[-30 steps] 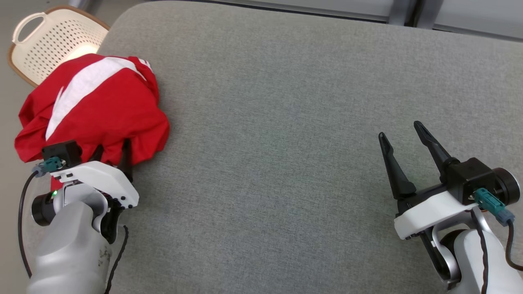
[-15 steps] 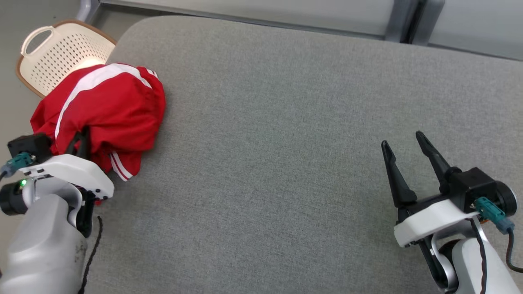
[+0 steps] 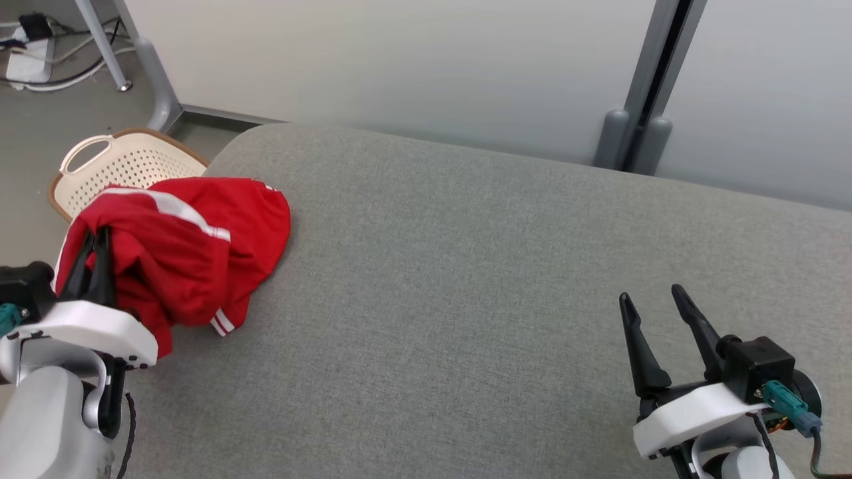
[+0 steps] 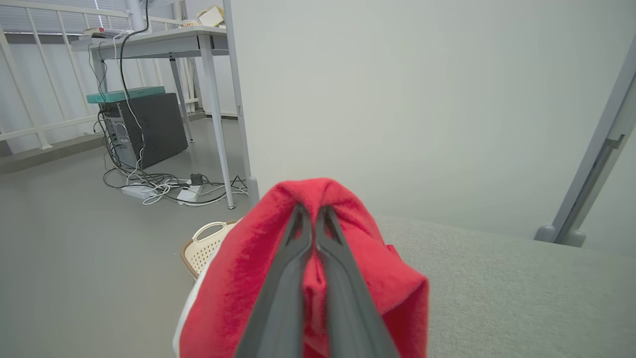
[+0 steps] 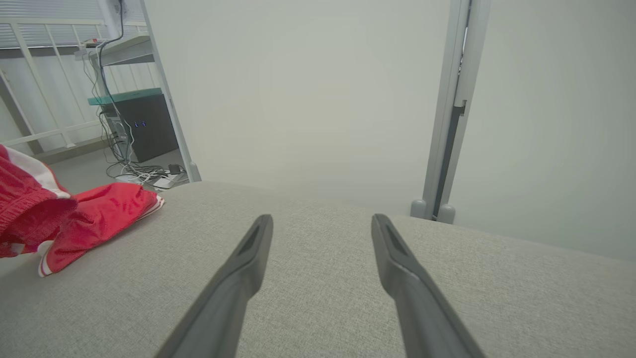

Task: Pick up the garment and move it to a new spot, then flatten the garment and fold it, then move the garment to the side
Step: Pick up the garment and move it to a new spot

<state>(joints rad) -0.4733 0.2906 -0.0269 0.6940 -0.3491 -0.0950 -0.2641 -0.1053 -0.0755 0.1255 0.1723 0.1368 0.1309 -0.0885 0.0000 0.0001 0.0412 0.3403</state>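
Our left fingers (image 4: 290,253) pinch the red garment (image 3: 200,246) at the desk's (image 3: 466,299) left edge; our right fingers (image 5: 248,258) are spread. We fear this small pinch slips and it falls into the basket (image 3: 126,166).

The table (image 3: 479,286) has a grey woven fabric top with a rounded corner, and this corner is the one nearest to the basket (image 3: 133,166). On the top lies a red garment (image 3: 226,226) with white stripes, bunched at that corner just beside the basket; its part toward the basket seems lifted off the top, but this is hard to tell. The basket itself stands on the floor (image 3: 40,133).
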